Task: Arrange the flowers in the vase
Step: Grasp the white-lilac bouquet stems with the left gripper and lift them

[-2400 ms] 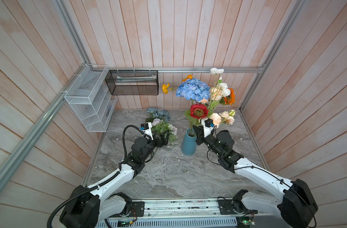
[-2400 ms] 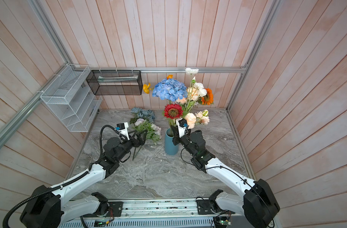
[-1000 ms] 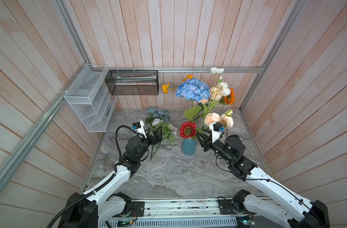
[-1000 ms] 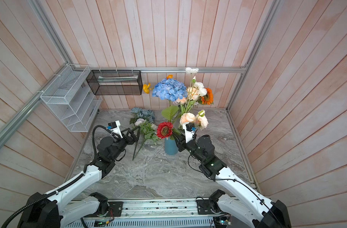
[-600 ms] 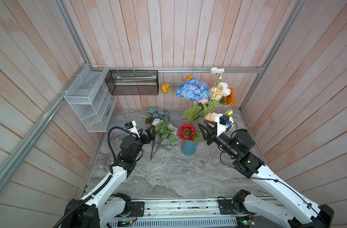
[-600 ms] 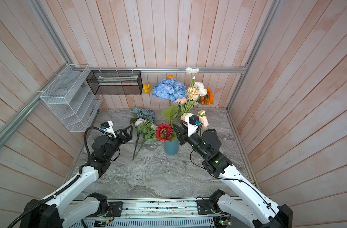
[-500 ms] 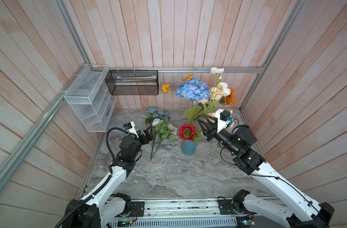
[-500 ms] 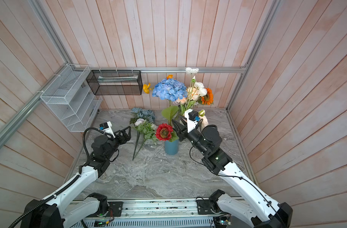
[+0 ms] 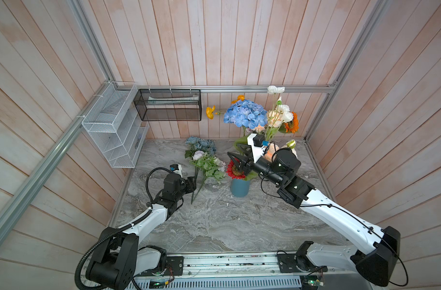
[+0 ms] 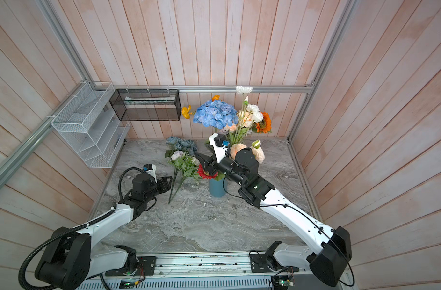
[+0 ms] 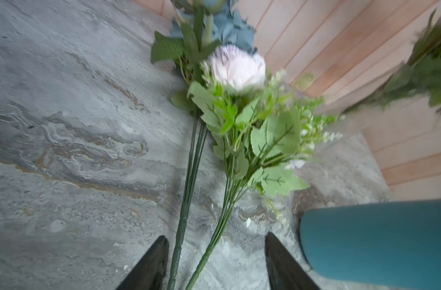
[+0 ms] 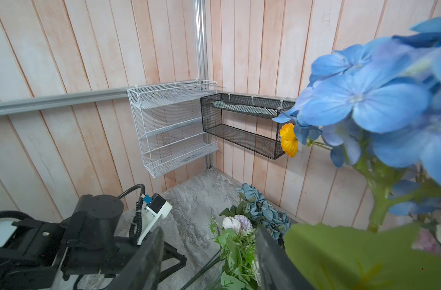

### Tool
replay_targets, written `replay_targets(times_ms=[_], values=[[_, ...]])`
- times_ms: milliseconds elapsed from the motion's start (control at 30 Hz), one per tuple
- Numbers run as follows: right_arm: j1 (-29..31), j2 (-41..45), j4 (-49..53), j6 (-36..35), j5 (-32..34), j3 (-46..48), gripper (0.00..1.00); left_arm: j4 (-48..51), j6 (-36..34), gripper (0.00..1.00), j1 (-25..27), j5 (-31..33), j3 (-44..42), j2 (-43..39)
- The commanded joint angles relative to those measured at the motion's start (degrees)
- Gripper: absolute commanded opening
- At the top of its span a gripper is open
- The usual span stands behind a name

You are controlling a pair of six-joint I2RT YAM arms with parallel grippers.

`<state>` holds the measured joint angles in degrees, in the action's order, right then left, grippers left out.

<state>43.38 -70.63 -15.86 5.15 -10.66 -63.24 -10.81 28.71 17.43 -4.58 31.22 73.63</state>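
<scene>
A teal vase (image 9: 240, 187) (image 11: 377, 241) stands mid-table holding flowers: a blue hydrangea (image 9: 244, 116) (image 12: 370, 100), an orange sunflower (image 9: 292, 123), peach roses (image 10: 237, 148) and a red sunflower (image 9: 233, 170) drooping at the rim. More flowers lie on the table left of the vase: a dusty-blue bunch (image 9: 201, 144) and a white-lilac spray (image 9: 206, 163) (image 11: 237, 66). My left gripper (image 9: 193, 184) (image 11: 215, 251) is open low over their stems (image 11: 181, 226), which run between its fingers. My right gripper (image 9: 235, 154) (image 12: 209, 241) hovers open and empty above the red sunflower.
A white wire shelf (image 9: 114, 125) hangs on the left wall and a black mesh basket (image 9: 168, 105) on the back wall. Wooden walls close in the marble table (image 9: 214, 226) on three sides. The vase's tall blooms reach up to the back rail.
My right gripper has let go of the flower stem, opened and risen above the vase. My left arm pulled back left, down to the stems, and its jaws have narrowed.
</scene>
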Motion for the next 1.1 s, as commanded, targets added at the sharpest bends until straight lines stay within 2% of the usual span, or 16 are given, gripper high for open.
replay_targets(times_ms=[0, 100, 200, 433, 633, 833, 1067], values=[[0.53, 0.14, -2.96, 1.09, -0.21, -0.42, 0.68, 3.71, -5.34, 0.58, 2.79, -1.42, 2.66, 3.13], [0.66, 0.30, -3.30, 1.31, 0.60, 0.18, 0.75, 6.98, -6.78, 0.52, 4.63, 1.30, 5.41, 7.13], [0.66, 0.82, -3.63, 1.18, 1.59, 1.07, 0.77, 9.39, -7.74, 0.49, 5.71, 3.30, 7.97, 10.62], [0.66, 2.20, -4.27, -0.11, 3.12, 2.86, 0.78, 14.40, -10.48, 0.48, 8.92, 10.02, 14.35, 17.24], [0.66, 3.18, -3.39, -1.00, 3.78, 3.09, 0.78, 19.56, -12.07, 0.45, 8.98, 15.09, 19.71, 23.46], [0.66, 3.74, -3.99, -1.43, 4.67, 3.91, 0.79, 21.00, -12.47, 0.32, 9.53, 14.24, 20.79, 25.18], [0.66, 3.21, -4.36, -2.55, 4.85, 3.49, 0.79, 22.14, -12.17, 0.26, 11.05, 13.98, 20.37, 25.85]])
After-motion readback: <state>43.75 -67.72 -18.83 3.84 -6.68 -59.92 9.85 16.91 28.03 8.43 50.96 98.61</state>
